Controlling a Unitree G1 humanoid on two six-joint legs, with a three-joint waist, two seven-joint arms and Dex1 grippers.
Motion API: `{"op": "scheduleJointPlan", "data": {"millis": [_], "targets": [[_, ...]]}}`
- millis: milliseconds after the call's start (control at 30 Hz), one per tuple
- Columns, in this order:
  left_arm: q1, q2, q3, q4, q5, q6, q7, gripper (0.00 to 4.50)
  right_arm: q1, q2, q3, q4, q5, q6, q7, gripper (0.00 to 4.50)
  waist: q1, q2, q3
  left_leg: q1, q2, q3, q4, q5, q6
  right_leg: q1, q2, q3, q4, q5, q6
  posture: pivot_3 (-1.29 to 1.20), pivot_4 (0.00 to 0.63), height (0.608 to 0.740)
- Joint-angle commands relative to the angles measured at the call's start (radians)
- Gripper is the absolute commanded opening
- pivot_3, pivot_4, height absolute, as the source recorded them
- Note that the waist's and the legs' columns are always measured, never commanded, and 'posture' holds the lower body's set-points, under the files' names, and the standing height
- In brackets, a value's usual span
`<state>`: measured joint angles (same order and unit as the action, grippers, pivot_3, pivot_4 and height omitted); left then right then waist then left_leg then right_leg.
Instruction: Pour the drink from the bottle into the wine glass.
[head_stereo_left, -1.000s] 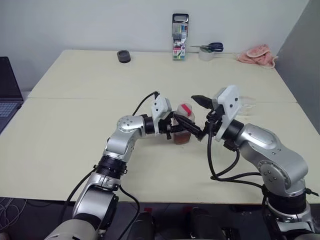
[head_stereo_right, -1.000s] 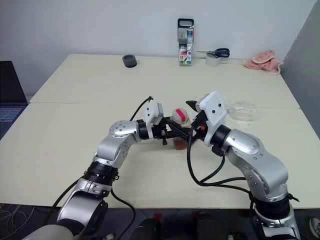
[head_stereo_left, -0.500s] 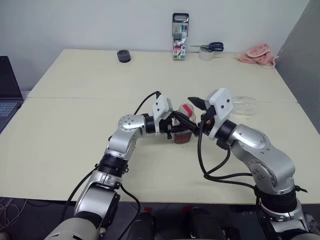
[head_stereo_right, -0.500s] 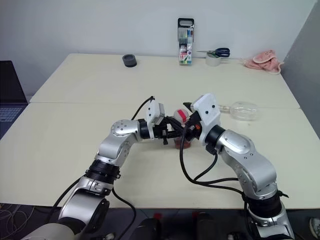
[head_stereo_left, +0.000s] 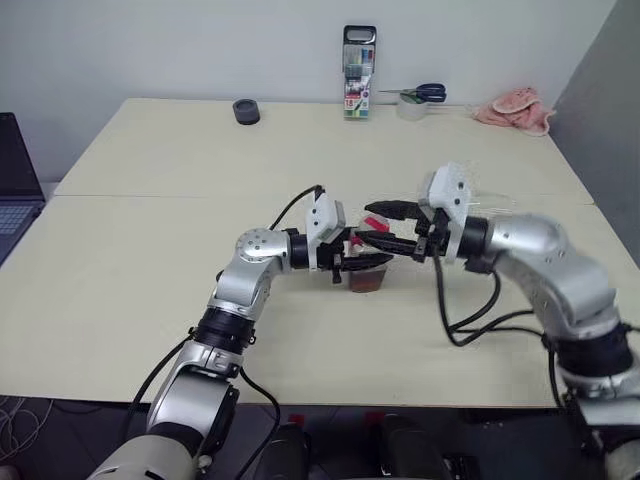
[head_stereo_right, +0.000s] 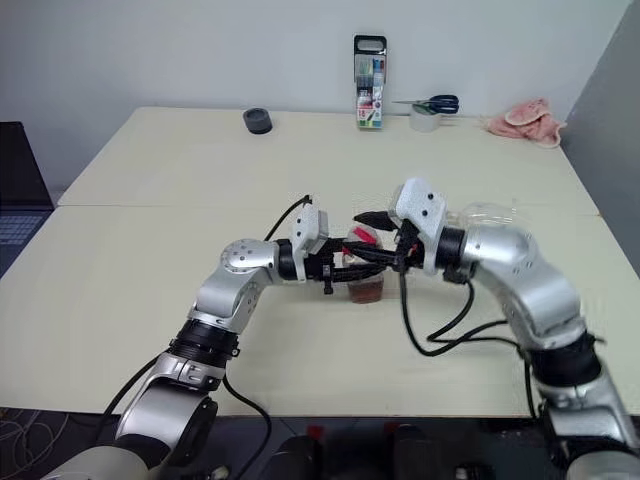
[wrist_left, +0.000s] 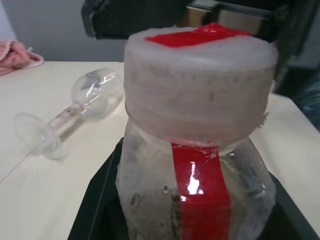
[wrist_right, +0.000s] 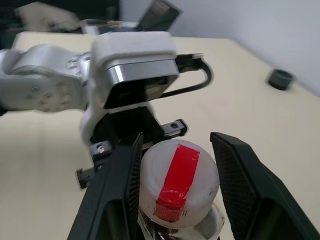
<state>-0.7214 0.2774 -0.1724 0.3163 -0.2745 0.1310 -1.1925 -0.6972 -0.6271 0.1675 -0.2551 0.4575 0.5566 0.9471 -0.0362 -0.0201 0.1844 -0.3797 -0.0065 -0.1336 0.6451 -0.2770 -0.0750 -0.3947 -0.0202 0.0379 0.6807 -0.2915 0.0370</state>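
**A:** Where do you stand with the pour?

**B:** You are at the uncapping step. Your left gripper (head_stereo_left: 362, 262) is clamped on the body of the bottle (head_stereo_left: 367, 272), which is held upright above the table (head_stereo_left: 150, 250) right in front of you with the drink (head_stereo_right: 366, 291) low in it. Your right gripper (wrist_right: 176, 165) straddles the cap (wrist_right: 178, 172), one finger on each side. I judge from the right wrist view that the jaws are closed on the cap.

**A:** And the wine glass?

**B:** The wine glass (wrist_left: 70, 112) lies on its side on the table, just beyond your right arm. It holds nothing and cannot take liquid as it lies.

**A:** So what does the next move ask of you?

**B:** Twist the cap while your left holds the bottle from turning. Keep the bottle vertical so nothing slops. After that, I think you must stand the glass upright before you tilt anything.
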Motion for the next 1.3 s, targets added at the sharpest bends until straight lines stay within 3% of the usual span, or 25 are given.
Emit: {"op": "scheduleJointPlan", "data": {"millis": [33, 100, 300, 333, 500, 667, 1033, 1167, 1300], "targets": [[-0.034, 0.021, 0.050, -0.047, -0.057, 0.032, -0.008, 1.77, -0.016, -0.022, -0.010, 0.026, 0.050, 0.012, 0.110, 1.82, 0.000, 0.000, 0.000, 0.000, 0.000, 0.000, 0.000, 0.000, 0.000, 0.000, 0.000, 0.000, 0.000, 0.000, 0.000, 0.00, 0.150, 0.740], [-0.037, 0.014, 0.061, -0.046, -0.059, 0.042, 0.006, 1.77, -0.006, -0.012, -0.029, 0.018, 0.060, 0.020, 0.093, 1.82, 0.001, 0.000, 0.000, -0.001, -0.001, 0.000, 0.001, 0.000, 0.000, -0.001, -0.001, 0.000, 0.000, 0.000, 0.000, 0.00, 0.150, 0.740], [-0.055, -0.003, 0.082, -0.010, -0.049, 0.045, 0.082, 1.77, 0.130, 0.023, -0.156, -0.201, 0.082, 0.080, -0.134, 3.78, 0.005, 0.000, 0.000, -0.003, -0.001, -0.001, 0.001, 0.000, 0.000, -0.001, -0.002, 0.000, 0.000, 0.000, 0.000, 0.00, 0.150, 0.740], [-0.061, -0.007, 0.086, 0.000, -0.047, 0.043, 0.090, 1.77, 0.165, 0.037, -0.176, -0.260, 0.100, 0.117, -0.185, 3.81, 0.005, 0.000, 0.000, -0.003, -0.001, -0.001, 0.001, 0.000, -0.001, -0.002, -0.002, 0.000, 0.000, 0.000, 0.000, 0.00, 0.150, 0.740], [-0.091, -0.014, 0.084, 0.048, -0.036, 0.019, 0.090, 1.76, 0.301, 0.203, -0.147, -0.436, 0.008, 0.172, -0.509, 3.81, 0.005, 0.000, 0.000, -0.004, -0.001, -0.001, 0.001, 0.002, -0.003, -0.003, -0.002, 0.001, 0.001, 0.000, 0.000, 0.00, 0.150, 0.740], [-0.112, -0.014, 0.066, 0.083, -0.022, -0.008, 0.060, 1.76, 0.283, 0.354, -0.016, -0.398, -0.182, 0.125, -0.726, 3.81, -0.002, 0.000, 0.000, -0.004, -0.001, 0.002, 0.001, 0.002, -0.004, -0.007, -0.001, 0.003, 0.005, 0.000, 0.000, 0.00, 0.150, 0.740], [-0.123, -0.013, 0.057, 0.110, -0.004, -0.040, 0.032, 1.76, 0.233, 0.468, 0.022, -0.314, -0.269, 0.080, -0.779, 3.81, -0.007, 0.000, 0.000, -0.006, -0.001, 0.002, 0.001, 0.002, -0.004, -0.010, -0.001, 0.004, 0.008, 0.000, 0.000, 0.00, 0.150, 0.740], [-0.121, -0.012, 0.057, 0.106, -0.002, -0.039, 0.030, 1.76, 0.237, 0.473, 0.018, -0.310, -0.266, 0.088, -0.765, 2.97, -0.009, 0.000, 0.000, -0.006, -0.001, 0.002, 0.001, 0.002, -0.004, -0.010, -0.001, 0.004, 0.008, 0.000, 0.000, 0.00, 0.150, 0.740], [-0.123, -0.013, 0.058, 0.107, 0.000, -0.038, 0.030, 1.76, 0.244, 0.471, 0.019, -0.309, -0.261, 0.096, -0.750, 2.95, -0.011, 0.000, 0.000, -0.005, -0.001, 0.002, 0.001, 0.002, -0.004, -0.010, -0.001, 0.004, 0.008, 0.000, 0.000, 0.00, 0.150, 0.740]]}}
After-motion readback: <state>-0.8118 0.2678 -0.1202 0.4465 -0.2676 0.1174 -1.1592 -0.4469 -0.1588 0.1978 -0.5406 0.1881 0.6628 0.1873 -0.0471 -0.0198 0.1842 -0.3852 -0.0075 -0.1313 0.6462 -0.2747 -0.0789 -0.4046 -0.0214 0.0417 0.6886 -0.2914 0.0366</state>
